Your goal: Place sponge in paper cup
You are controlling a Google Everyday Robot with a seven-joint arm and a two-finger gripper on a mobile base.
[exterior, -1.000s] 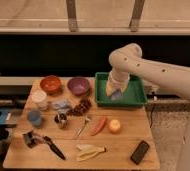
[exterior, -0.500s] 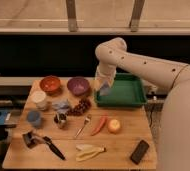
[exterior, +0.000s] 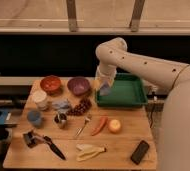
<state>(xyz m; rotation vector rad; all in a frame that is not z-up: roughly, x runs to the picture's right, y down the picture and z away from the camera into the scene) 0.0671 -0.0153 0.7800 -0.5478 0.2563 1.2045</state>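
Over the left edge of the green tray (exterior: 130, 91) we see the gripper (exterior: 103, 88).
Its jaws pinch the sponge (exterior: 105, 90); the paper cup (exterior: 39, 98) stands well apart.

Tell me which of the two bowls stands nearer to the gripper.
The purple bowl, right of the orange bowl. The gripper, shut on the sponge, hangs at the left edge of the green tray, close to that bowl.
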